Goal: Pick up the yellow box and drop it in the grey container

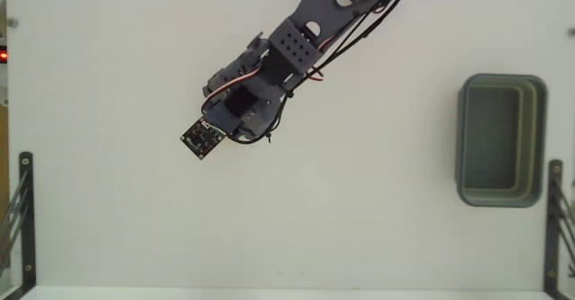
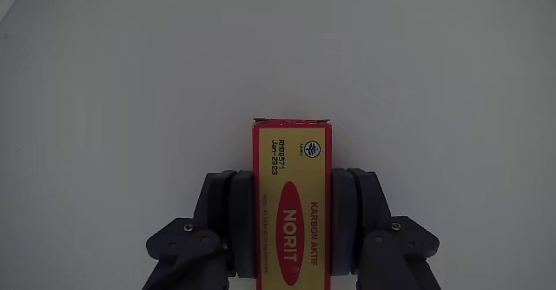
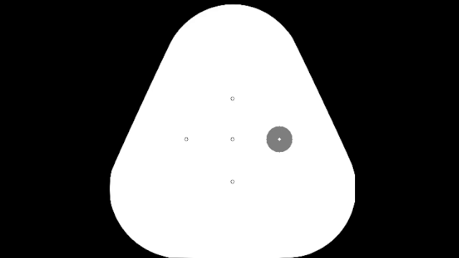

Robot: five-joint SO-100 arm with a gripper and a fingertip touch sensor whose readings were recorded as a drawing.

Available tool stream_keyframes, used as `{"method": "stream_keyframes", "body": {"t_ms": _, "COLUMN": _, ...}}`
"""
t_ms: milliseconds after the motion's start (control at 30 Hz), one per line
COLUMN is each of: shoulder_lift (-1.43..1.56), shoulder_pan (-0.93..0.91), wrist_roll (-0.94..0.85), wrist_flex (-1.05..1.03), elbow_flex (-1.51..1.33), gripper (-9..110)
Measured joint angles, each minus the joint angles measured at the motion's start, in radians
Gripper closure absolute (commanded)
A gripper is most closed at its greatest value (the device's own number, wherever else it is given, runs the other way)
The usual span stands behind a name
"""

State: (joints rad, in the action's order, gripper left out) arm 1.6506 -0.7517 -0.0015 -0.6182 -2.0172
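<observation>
Clamped between both dark claw (image 2: 291,205) fingers is the small flat yellow cardboard box (image 2: 290,205) with a red oval; the grey-green rectangular plastic tub (image 1: 500,141) sits far right in the fixed view.

surface: plain matte white tabletop (image 1: 377,237), fills fixed view | wrist view: same white surface, even pale grey tone | left edge fixed view: black metal bracket (image 1: 20,219) | right edge: matching black metal bracket (image 1: 557,219) | far left: small red light (image 1: 3,57) | lighting: diffuse, soft shadows
</observation>
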Motion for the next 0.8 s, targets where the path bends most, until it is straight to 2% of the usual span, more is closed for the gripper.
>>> {"method": "stream_keyframes", "body": {"t_ms": 800, "shoulder_lift": 0.002, "shoulder_pan": 0.0, "wrist_roll": -0.003, "wrist_flex": 0.0, "elbow_flex": 0.0, "gripper": 63}}
